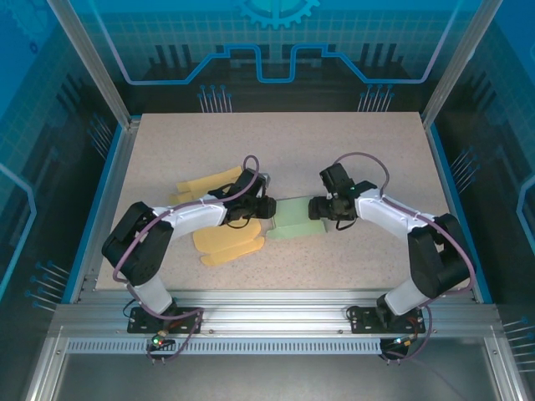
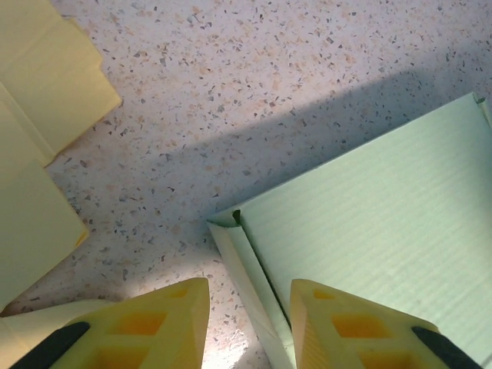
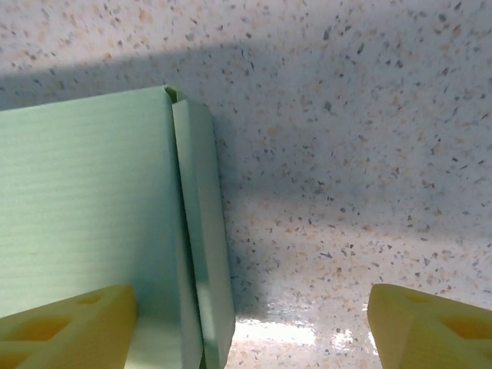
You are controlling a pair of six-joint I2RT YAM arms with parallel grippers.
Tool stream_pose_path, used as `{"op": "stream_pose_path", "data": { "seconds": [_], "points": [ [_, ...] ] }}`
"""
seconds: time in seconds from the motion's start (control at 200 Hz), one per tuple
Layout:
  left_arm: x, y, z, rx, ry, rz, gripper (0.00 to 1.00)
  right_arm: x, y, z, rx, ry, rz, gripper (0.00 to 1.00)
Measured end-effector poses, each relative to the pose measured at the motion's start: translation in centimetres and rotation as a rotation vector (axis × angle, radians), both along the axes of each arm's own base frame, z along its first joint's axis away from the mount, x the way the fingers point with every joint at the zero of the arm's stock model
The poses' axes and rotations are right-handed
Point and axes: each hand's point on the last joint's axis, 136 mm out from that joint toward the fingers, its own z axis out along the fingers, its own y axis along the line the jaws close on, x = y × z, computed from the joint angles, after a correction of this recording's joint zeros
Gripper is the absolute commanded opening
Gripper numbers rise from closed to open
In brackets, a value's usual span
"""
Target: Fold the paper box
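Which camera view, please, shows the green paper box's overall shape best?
The top external view: the green paper box appears nearly whole. The left wrist view gives a close-up of one corner and side flap; the right wrist view, the opposite side flap.

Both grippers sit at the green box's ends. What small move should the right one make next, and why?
Probably close the right gripper on the green box's side flap. Its jaws stand wide astride that flap, one finger over the green panel, the other over bare table, nothing pinched. The left gripper straddles the opposite flap.
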Motion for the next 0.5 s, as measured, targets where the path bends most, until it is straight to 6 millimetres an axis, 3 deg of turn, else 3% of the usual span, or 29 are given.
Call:
{"op": "stream_pose_path", "data": {
  "seconds": [0.125,0.495],
  "points": [
    [-0.1,0.1,-0.2,-0.003,0.007,0.008,0.34,-0.1,0.2,-1.3,0.013,0.018,-0.014,0.76],
    [-0.4,-0.1,-0.5,-0.006,0.011,0.006,0.32,0.5,1.1,-1.3,0.063,0.002,-0.021,0.75]
  ]
}}
